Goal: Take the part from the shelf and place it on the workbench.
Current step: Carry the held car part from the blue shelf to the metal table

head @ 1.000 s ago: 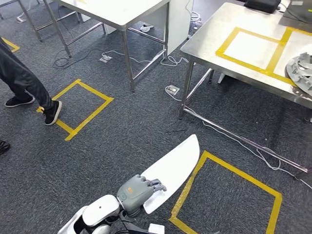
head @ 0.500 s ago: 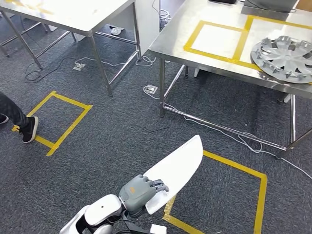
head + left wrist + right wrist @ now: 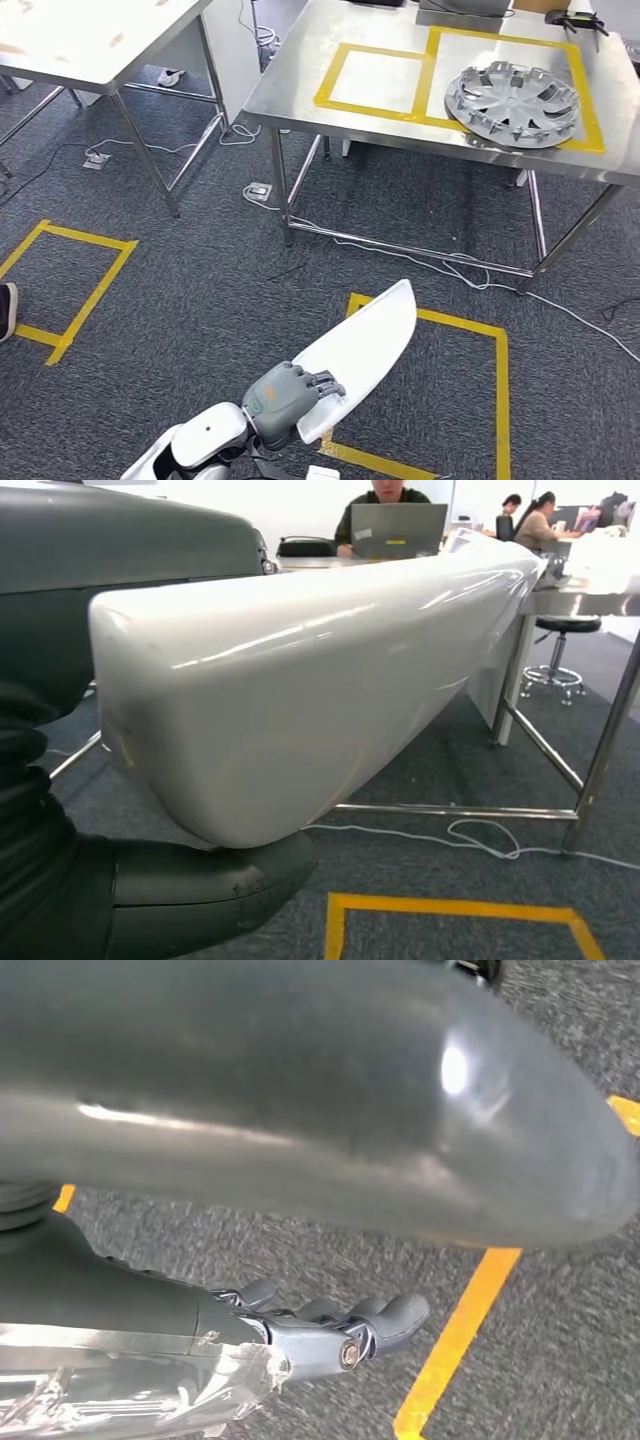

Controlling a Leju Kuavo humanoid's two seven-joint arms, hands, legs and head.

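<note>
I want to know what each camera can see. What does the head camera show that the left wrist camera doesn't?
Only the head view shows the silver wheel cover lying on the steel workbench, the yellow tape boxes on that bench, and a person's shoe at the edge. Only the left wrist view shows a person behind a laptop and a stool. Both show the long white part held by the left hand, the grey carpet, a yellow floor square and a cable under the bench.

The white part (image 3: pixel 355 355) hides the left hand (image 3: pixel 283 398) fingers' undersides
</note>
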